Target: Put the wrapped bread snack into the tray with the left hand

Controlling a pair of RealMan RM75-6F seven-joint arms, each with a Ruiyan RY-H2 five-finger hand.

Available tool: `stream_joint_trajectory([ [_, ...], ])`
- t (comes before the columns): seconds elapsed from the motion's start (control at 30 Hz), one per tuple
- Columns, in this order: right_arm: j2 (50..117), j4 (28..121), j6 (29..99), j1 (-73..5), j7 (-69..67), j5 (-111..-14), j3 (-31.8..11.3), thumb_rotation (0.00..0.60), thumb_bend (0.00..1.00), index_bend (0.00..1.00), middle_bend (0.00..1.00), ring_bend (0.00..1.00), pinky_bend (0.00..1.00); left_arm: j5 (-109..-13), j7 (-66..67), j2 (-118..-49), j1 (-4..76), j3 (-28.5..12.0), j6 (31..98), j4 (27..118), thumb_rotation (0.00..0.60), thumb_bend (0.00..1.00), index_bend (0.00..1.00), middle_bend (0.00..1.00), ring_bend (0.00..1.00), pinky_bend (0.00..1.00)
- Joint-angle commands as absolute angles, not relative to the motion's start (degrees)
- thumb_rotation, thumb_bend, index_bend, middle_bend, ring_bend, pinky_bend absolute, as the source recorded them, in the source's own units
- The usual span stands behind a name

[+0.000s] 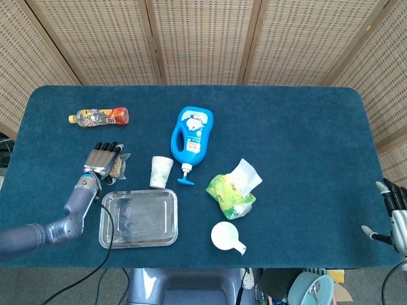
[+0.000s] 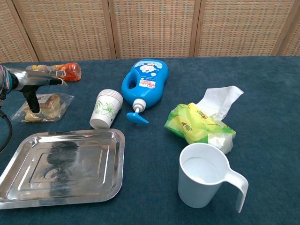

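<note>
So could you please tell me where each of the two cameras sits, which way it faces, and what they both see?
Head view: high above the near edge, looking steeply down on the blue table; shows the left hand over the clear-wrapped bread snack and the right hand at the frame's right edge.
Chest view: low, looking across the table; only the left hand shows.
Shared: the shiny metal tray, snack and left hand.

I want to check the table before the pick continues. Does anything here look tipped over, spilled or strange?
Three things lie on their sides: the blue detergent bottle with its pump nozzle toward the paper cup stack, the cup stack itself, and the small drink bottle near the far left. No spill is visible. A tissue sticks out of the torn-looking green packet.
</note>
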State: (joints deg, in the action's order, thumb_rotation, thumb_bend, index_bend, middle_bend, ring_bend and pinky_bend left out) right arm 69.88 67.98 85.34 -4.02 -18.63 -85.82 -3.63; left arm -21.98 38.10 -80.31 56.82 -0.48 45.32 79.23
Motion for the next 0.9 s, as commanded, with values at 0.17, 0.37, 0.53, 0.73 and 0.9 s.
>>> stream_joint_trajectory([
  [0.17, 69.9, 67.82, 85.98, -3.5, -19.0, -85.92, -3.61, 0.6, 0.13, 0.0, 0.0, 0.0, 0.0, -21.56, 38.51, -80.7, 56.56, -0.04, 46.84, 79.83, 0.6, 0.3, 0.0, 0.0, 0.0, 0.0],
  [0.37, 70.11, 67.42, 85.91, -3.41, -19.48, -86.06, -3.53, 0.6, 0.13, 0.0, 0.0, 0.0, 0.0, -21.94, 38.33, -80.34, 56.0, 0.08, 47.85, 80.54, 0.6, 0.34, 0.05, 0.0, 0.0, 0.0],
  [0.53, 70.27, 67.09, 85.91, -3.38, -19.77, -86.1, -3.58, 0.6, 0.13, 0.0, 0.0, 0.0, 0.0, -21.81, 38.14, -80.01, 55.61, 0.1, 47.9, 80.65, 0.6, 0.43, 0.12, 0.0, 0.0, 0.0],
  [0.73, 70.1, 67.07, 86.67, -3.07, -19.92, -86.18, -3.77, 0.6, 0.13, 0.0, 0.0, 0.0, 0.0, -21.85, 37.8, -80.15, 55.22, 0.07, 47.66, 80.5, 0.6, 0.46, 0.12, 0.0, 0.0, 0.0],
  [0.9, 70.11, 67.03, 87.02, -2.94, -20.29, -86.31, -3.83, 0.6, 0.13, 0.0, 0.0, 0.0, 0.0, -22.04, 37.59, -80.48, 54.96, 0.14, 47.36, 80.04, 0.6, 0.46, 0.12, 0.0, 0.0, 0.0],
])
